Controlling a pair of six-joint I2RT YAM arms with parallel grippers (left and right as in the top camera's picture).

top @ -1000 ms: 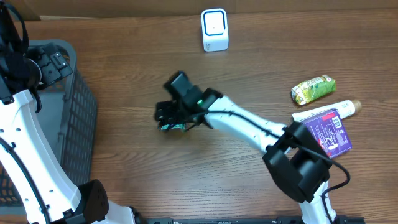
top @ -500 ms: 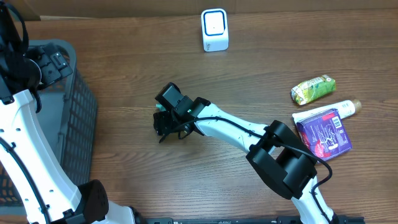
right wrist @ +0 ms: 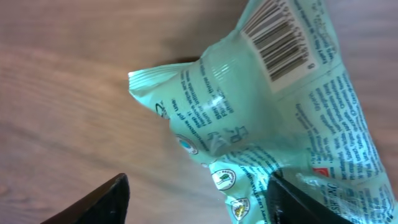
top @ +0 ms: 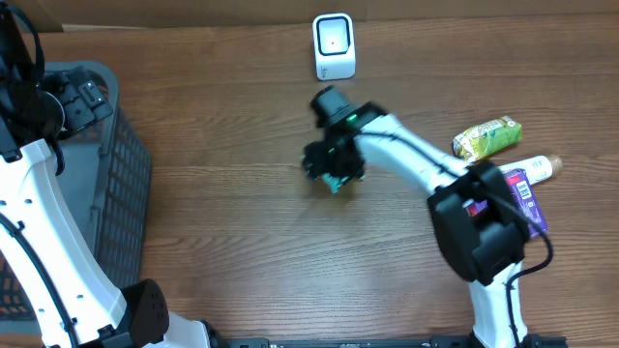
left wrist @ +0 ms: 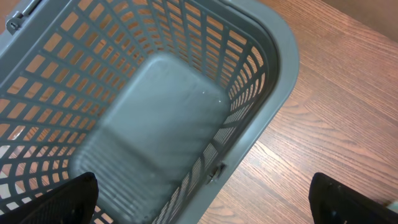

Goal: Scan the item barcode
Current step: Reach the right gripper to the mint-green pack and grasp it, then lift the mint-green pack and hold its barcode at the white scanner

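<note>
Crinkled glossy mint-green pouch point(right wrist: 261, 118); woodgrain tabletop point(right wrist: 62, 74)

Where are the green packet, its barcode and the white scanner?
green packet point(right wrist: 239, 109), right wrist view, its crinkled printed middle.
barcode point(right wrist: 283, 46), right wrist view, middle of the bars.
white scanner point(top: 334, 43), overhead view, its front face.

Glossy plastic packet point(right wrist: 280, 124); wood-grain table point(right wrist: 62, 74)

Brown wooden counter point(top: 222, 242) lies open beside the grey plastic lattice basket point(top: 126, 184). Green crinkled pouch point(top: 487, 137), white bottle point(top: 540, 168) and purple packet point(top: 532, 208) crowd the right; a white box-shaped scanner point(top: 334, 46) stands at the far edge.
</note>
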